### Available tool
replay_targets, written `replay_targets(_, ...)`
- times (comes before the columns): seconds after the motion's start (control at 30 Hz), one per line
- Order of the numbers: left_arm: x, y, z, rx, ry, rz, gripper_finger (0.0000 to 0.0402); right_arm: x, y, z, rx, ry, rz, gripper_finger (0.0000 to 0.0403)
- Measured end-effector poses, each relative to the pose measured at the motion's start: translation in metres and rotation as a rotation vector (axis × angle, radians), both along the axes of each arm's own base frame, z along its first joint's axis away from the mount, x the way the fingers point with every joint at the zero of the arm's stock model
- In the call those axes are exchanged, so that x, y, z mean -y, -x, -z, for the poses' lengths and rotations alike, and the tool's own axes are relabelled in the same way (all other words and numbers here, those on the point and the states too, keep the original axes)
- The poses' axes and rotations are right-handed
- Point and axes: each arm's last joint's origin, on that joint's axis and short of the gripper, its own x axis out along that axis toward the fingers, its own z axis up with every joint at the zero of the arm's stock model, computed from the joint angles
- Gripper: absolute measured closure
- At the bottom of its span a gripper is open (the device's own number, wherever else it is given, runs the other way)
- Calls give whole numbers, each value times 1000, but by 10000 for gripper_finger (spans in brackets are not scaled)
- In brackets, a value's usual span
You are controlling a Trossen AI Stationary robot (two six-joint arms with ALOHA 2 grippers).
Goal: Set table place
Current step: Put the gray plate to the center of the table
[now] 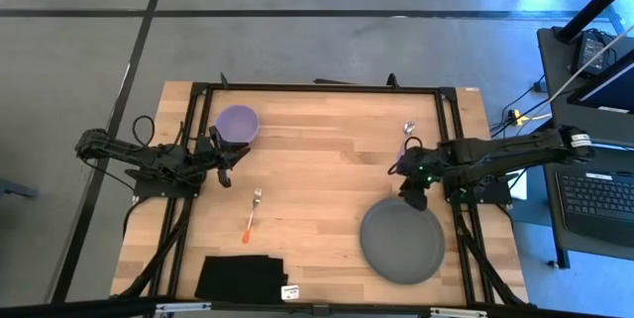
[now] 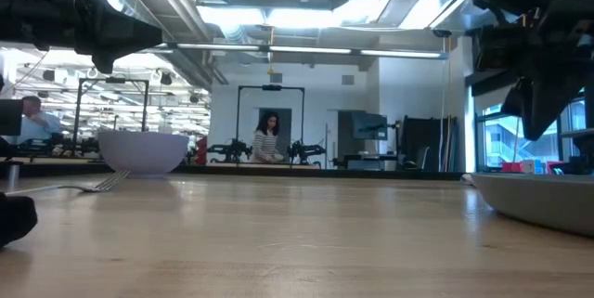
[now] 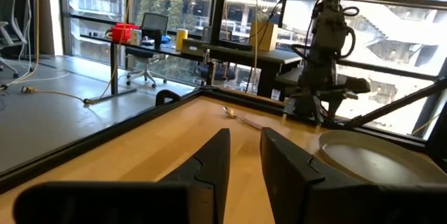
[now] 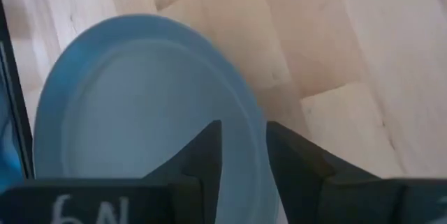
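The black folded cloth (image 1: 238, 278) lies at the near edge of the table (image 1: 317, 174), with a small white tag (image 1: 289, 292) beside it; its writing is too small to read. The big grey plate (image 1: 401, 242) sits on the near right with nothing in it. The right gripper (image 1: 413, 195) hangs over the plate's far rim, fingers a narrow gap apart, holding nothing. The orange-handled fork (image 1: 252, 216) lies left of the middle. The left gripper (image 1: 228, 166) hovers near the lilac bowl (image 1: 237, 124), fingers also narrowly apart. The inside of the bowl looks bare. The spoon (image 1: 407, 135) lies at the far right.
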Motion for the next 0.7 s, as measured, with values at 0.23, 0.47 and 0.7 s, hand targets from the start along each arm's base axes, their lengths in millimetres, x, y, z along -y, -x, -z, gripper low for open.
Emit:
replay_targets(0.23,0,0,0,0,0,2,333,2,-6,9,-73,48,69,286)
replay_targets(0.47,0,0,0,0,1,3,346,2,-11,22,-165,75,79,294)
replay_targets(0.7,0,0,3,-28,-4,4,356,0,-14,31,-239,1,68,307)
